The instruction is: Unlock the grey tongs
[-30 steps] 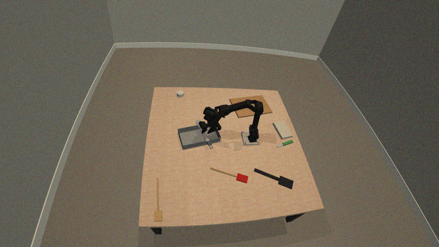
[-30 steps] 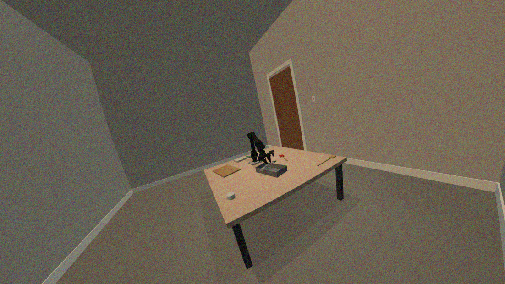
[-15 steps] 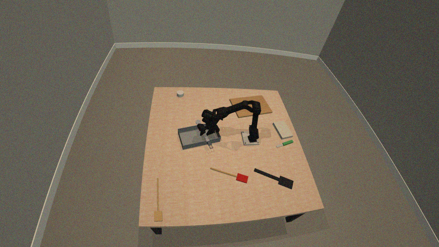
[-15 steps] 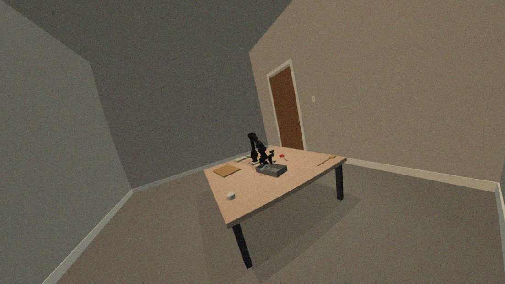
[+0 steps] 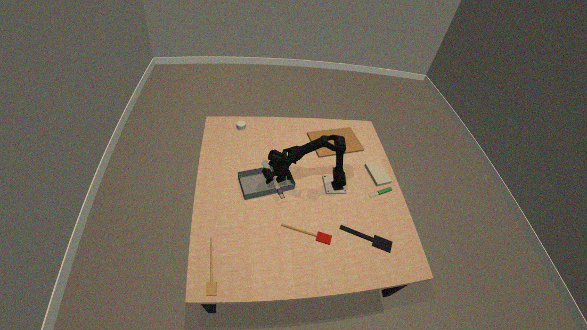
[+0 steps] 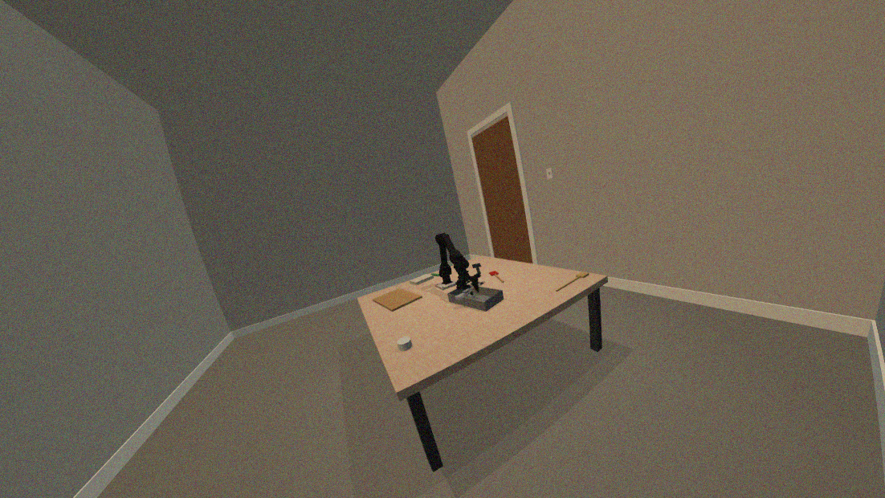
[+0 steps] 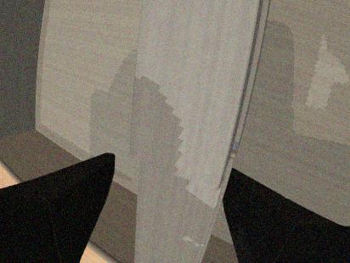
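Tool [image 7: 170, 221] agape astride tongs [image 7: 192, 97] (unclamped)

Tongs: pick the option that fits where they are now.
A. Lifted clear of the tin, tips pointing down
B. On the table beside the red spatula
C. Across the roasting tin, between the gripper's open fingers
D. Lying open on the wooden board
C: in the wrist view the tongs run between the two dark fingers with gaps on both sides, over the roasting tin; the top view shows the gripper low over that tin.
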You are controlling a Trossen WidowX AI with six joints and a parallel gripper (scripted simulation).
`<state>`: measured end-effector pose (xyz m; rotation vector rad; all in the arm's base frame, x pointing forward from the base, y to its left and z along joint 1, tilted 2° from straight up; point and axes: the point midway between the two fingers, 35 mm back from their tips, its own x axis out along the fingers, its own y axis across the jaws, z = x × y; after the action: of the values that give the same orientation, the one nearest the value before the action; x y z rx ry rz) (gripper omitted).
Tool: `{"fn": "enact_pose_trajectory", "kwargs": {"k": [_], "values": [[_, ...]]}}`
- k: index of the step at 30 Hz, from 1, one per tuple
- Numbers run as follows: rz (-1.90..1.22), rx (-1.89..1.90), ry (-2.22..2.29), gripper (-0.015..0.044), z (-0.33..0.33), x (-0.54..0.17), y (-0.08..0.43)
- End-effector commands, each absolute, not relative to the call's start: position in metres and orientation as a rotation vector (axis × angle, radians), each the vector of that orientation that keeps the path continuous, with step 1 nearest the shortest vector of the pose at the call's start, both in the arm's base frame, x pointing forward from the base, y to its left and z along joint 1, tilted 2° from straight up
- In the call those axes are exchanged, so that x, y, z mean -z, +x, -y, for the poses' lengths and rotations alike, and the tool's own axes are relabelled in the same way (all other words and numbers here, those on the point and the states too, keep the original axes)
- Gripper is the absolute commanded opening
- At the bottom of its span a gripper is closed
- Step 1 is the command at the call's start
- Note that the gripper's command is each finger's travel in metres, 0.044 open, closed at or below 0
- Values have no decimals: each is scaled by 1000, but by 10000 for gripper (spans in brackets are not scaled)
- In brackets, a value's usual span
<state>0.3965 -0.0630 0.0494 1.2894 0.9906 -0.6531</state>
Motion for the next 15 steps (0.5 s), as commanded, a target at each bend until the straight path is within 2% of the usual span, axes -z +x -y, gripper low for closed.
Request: {"fn": "enact_pose_trajectory", "kwargs": {"k": [1,5,15], "values": [[-990,653,1289,208,63,-50,396],[-990,653,1289,103,63,-50,396],[-990,653,1289,36,63,-50,396]]}}
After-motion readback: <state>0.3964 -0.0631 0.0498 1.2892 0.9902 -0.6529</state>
